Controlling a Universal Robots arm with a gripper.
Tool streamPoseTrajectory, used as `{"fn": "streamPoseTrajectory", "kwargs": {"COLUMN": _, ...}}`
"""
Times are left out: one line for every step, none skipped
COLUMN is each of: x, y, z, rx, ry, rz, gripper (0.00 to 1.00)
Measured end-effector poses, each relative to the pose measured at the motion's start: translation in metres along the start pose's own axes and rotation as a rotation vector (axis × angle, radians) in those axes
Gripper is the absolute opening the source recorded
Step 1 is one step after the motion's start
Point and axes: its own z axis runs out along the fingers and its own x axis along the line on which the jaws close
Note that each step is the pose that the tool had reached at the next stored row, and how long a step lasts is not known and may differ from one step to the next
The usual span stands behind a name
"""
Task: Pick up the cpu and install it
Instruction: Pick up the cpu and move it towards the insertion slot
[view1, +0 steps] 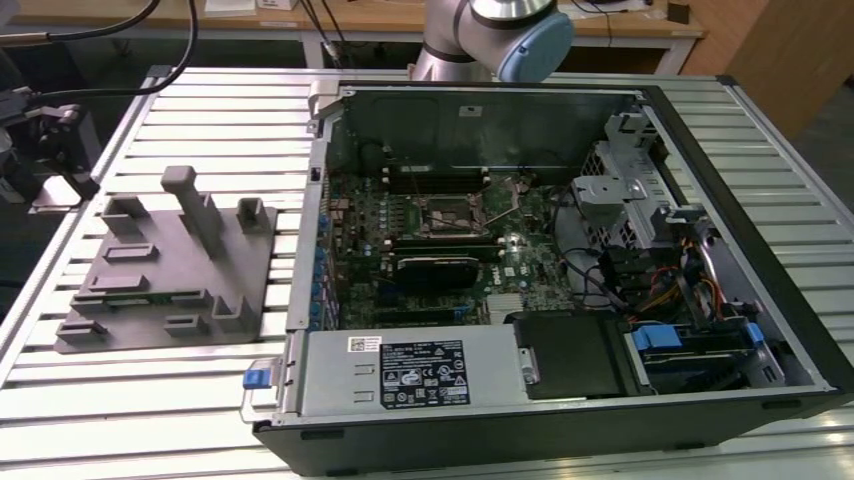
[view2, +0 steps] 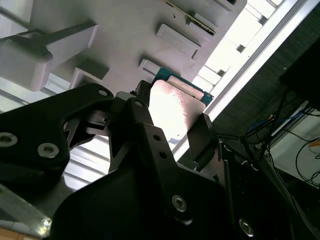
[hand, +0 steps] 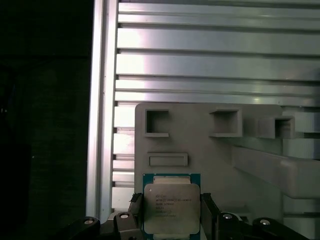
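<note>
And the gripper (hand: 171, 212) has its claw about half open on the cpu (hand: 171, 200), a dark finger (hand: 136, 210) pressed to each of two opposite edges in both wrist views, silvery top facing the first wrist camera! The chip sits over the grey tray (hand: 200, 145), close to the tray's edge and just beside a shallow rectangular recess (hand: 168, 159), though whether it's touching the tray, I cannot tell. Beside the tray, the open computer case (view1: 467, 120) lies with its dark socket (view1: 447, 212) bare.
</note>
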Motion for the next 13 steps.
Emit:
{"fn": "streamPoseTrajectory", "kwargs": {"x": 0.0, "y": 0.0, "z": -0.0003, "rx": 0.0, "ry": 0.0, "rz": 0.0, "gripper": 0.54}}
{"fn": "streamPoseTrajectory", "kwargs": {"x": 0.0, "y": 0.0, "z": -0.0007, "rx": 0.0, "ry": -0.0001, "rz": 0.0, "gripper": 0.54}}
{"fn": "streamPoseTrajectory", "kwargs": {"x": 0.0, "y": 0.0, "z": -0.001, "rx": -0.0001, "ry": -0.0001, "rz": 0.0, "gripper": 0.54}}
{"fn": "streamPoseTrajectory", "kwargs": {"x": 0.0, "y": 0.0001, "z": -0.0013, "rx": -0.0001, "ry": -0.0002, "rz": 0.0, "gripper": 0.54}}
{"fn": "streamPoseTrajectory", "kwargs": {"x": 0.0, "y": 0.0001, "z": -0.0016, "rx": -0.0001, "ry": -0.0001, "rz": 0.0, "gripper": 0.54}}
{"fn": "streamPoseTrajectory", "kwargs": {"x": 0.0, "y": 0.0001, "z": -0.002, "rx": 0.0, "ry": -0.0001, "rz": 0.0, "gripper": 0.54}}
{"fn": "streamPoseTrajectory", "kwargs": {"x": 0.0, "y": 0.0001, "z": -0.0023, "rx": -0.0001, "ry": -0.0001, "rz": 0.0, "gripper": 0.54}}
{"fn": "streamPoseTrajectory", "kwargs": {"x": 0.0, "y": 0.0002, "z": -0.0026, "rx": 0.0, "ry": -0.0001, "rz": 0.0, "gripper": 0.54}}
{"fn": "streamPoseTrajectory", "kwargs": {"x": 0.0, "y": 0.0002, "z": -0.0029, "rx": -0.0001, "ry": -0.0001, "rz": 0.0, "gripper": 0.54}}
{"fn": "streamPoseTrajectory", "kwargs": {"x": 0.0, "y": 0.0002, "z": -0.0033, "rx": -0.0001, "ry": -0.0001, "rz": 0.0, "gripper": 0.54}}
{"fn": "streamPoseTrajectory", "kwargs": {"x": 0.0, "y": 0.0003, "z": -0.0036, "rx": -0.0001, "ry": -0.0001, "rz": 0.0, "gripper": 0.54}}
{"fn": "streamPoseTrajectory", "kwargs": {"x": 0.0, "y": 0.0003, "z": -0.0039, "rx": -0.0001, "ry": -0.0001, "rz": 0.0, "gripper": 0.54}}
{"fn": "streamPoseTrajectory", "kwargs": {"x": 0.0, "y": 0.0003, "z": -0.0044, "rx": 0.0, "ry": 0.0, "rz": 0.0, "gripper": 0.54}}
